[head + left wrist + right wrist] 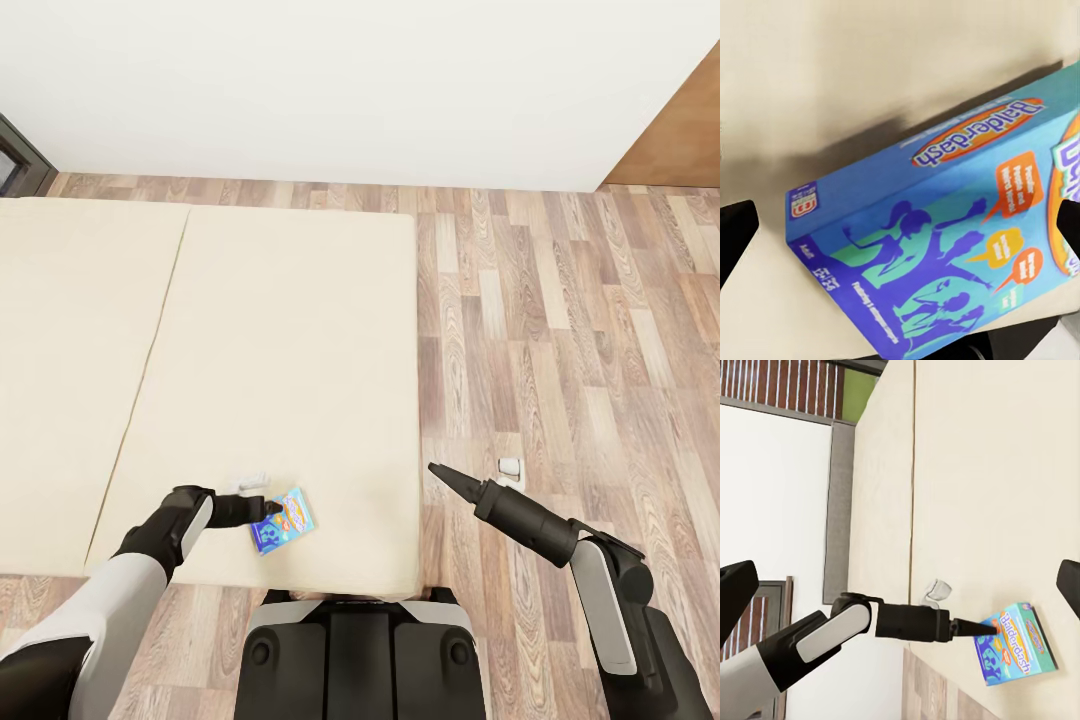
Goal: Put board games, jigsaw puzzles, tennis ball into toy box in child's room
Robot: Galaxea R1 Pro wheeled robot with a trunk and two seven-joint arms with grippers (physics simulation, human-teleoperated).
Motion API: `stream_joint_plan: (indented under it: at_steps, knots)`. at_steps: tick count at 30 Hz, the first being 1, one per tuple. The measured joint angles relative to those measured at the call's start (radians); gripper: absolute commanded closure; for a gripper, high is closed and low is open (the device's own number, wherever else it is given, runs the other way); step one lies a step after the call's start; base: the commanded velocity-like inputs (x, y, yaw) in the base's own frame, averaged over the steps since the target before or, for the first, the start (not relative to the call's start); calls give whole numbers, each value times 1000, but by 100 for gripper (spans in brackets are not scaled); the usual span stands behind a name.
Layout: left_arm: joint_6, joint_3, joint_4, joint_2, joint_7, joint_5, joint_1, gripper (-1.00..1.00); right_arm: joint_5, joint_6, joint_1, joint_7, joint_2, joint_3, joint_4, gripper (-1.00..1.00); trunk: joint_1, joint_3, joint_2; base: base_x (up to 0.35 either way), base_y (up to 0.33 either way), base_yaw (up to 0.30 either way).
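Board game lies on the bed, between the released left tool's fingertips

The blue board game on the bed reads "Balderdash" in an orange oval along its side; smaller cover print stays unreadable.

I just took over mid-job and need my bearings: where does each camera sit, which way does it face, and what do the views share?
Head view: on the robot's head, looking down over the bed and wood floor; both arms and the base show, left claw at the board game.
Left wrist view: near the left claw, looking close onto the board game; dark fingertips at the picture's edges.
Right wrist view: near the right claw, looking across the bed at the left arm.
All three share the blue board game.
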Motion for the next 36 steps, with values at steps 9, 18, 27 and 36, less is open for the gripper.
stream_joint_plan:
  at_steps: [9,18,27,36]
  knots:
    - [-30,-1,0,0,-2,0,0,-100,0,0,0,0,0,0,0,-100,0,0,0,0,0,0]
    - [-35,-1,0,-1,-4,1,0,-100,0,0,0,0,0,0,0,-100,0,0,0,0,0,0]
    - [-33,-1,23,-2,-4,3,0,-100,0,0,0,3,0,-1,0,-100,0,0,0,0,0,0]
    - [-37,2,80,-2,-5,3,-5,-100,-1,0,0,4,-7,-10,0,-100,0,0,0,0,0,0]
